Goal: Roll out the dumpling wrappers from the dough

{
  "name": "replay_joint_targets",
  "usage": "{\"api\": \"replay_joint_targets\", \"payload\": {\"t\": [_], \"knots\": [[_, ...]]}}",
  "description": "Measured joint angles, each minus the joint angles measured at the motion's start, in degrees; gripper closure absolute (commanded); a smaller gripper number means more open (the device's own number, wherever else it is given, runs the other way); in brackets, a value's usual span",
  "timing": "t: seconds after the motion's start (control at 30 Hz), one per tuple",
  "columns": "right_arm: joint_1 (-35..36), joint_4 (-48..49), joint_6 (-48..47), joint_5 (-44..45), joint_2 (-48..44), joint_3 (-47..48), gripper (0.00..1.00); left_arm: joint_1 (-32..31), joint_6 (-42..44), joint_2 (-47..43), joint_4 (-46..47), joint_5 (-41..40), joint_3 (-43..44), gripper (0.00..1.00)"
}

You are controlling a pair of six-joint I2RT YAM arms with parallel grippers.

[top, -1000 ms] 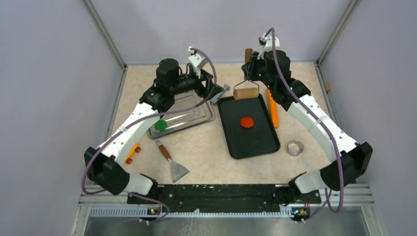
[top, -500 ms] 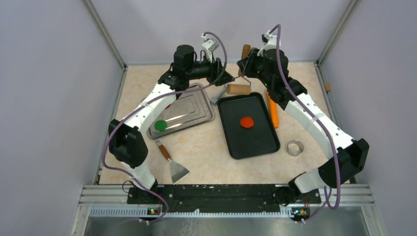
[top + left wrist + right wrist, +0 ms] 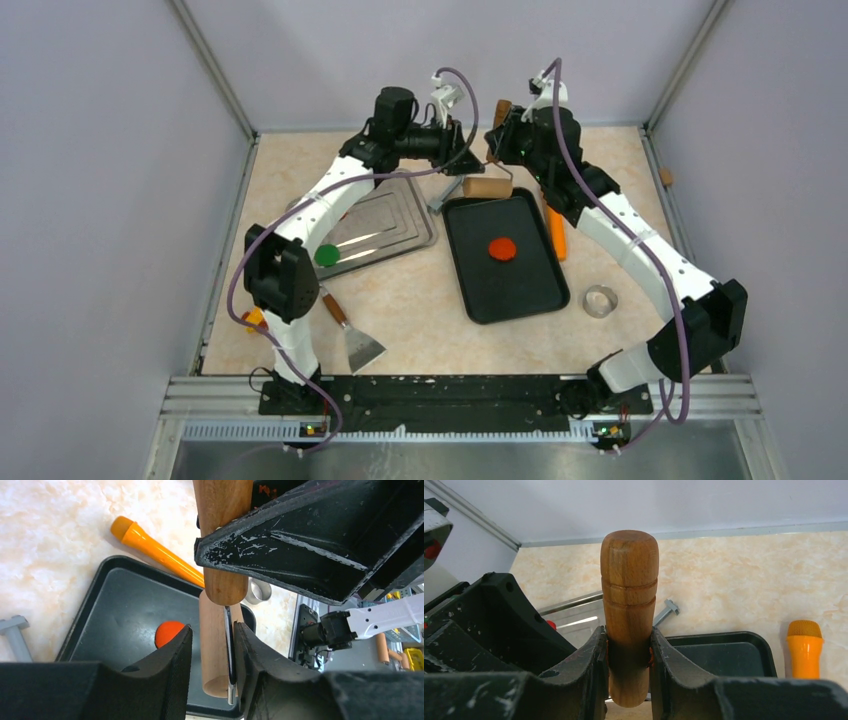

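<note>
Aloft, right pincer [image 3: 626, 652] clamped on roller handle [image 3: 629, 580], left pincer [image 3: 212, 632] apart, near tray [image 3: 515, 290] edge.

A robotics lab test cell: plain grey walls [image 3: 100, 200] and aluminium posts [image 3: 215, 70] box in a marble-patterned table [image 3: 420, 310] at the frame's centre.

The marbled beige surface [image 3: 420, 300] carries a black tray [image 3: 520, 290]. Left of it lie a silver tray [image 3: 390, 215], a grey T-piece [image 3: 445, 195] and a spatula [image 3: 352, 330]. Right of it are an orange tool [image 3: 556, 232] and a metal ring [image 3: 600, 301].
</note>
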Motion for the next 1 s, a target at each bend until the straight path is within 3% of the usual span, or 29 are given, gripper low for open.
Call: {"api": "replay_joint_targets", "payload": {"t": [0.13,0.23,0.33,0.4,0.43,0.5,0.53,0.6,0.77,0.87,1.0], "knots": [[0.0,-0.1,-0.3,1.0,0.0,-1.1,1.00,-0.8,1.2,2.4,-3.6,0.7,2.7,0.75],[0.0,-0.3,-0.5,1.9,0.0,-1.2,1.00,-1.2,2.8,3.3,-5.2,1.0,3.8,0.99],[0.0,-0.2,0.0,2.2,0.0,-1.8,1.00,-1.6,4.6,3.3,-6.7,0.9,3.8,1.00],[0.0,-0.5,0.2,1.9,0.0,-1.9,0.89,-1.6,6.0,3.3,-7.3,1.0,3.7,1.00],[0.0,-0.5,0.3,1.6,0.0,-2.1,0.77,-1.6,7.0,3.3,-7.7,1.0,3.7,1.00],[-0.3,-1.0,-0.6,-0.4,-0.2,-2.2,0.38,-1.5,9.0,3.3,-8.9,1.1,3.7,1.00],[-1.1,-1.3,-1.7,-3.5,-0.4,-2.3,0.29,-1.4,10.7,3.2,-9.9,1.2,3.6,1.00],[-3.3,-2.7,-4.2,-12.0,-1.5,-2.4,0.22,-1.0,14.4,2.9,-12.5,1.6,3.0,1.00],[-17.1,-7.2,-12.2,-38.8,-6.1,-0.5,0.21,0.2,29.2,-0.2,-22.2,2.1,-2.6,1.00],[-22.5,-19.6,-27.6,-51.3,-3.8,9.4,0.22,0.7,39.0,-2.9,-27.8,2.2,-5.4,1.00],[-20.4,-39.9,-50.8,-60.5,4.2,23.4,0.27,0.4,51.8,-5.4,-34.0,3.9,-5.9,1.00]]}}
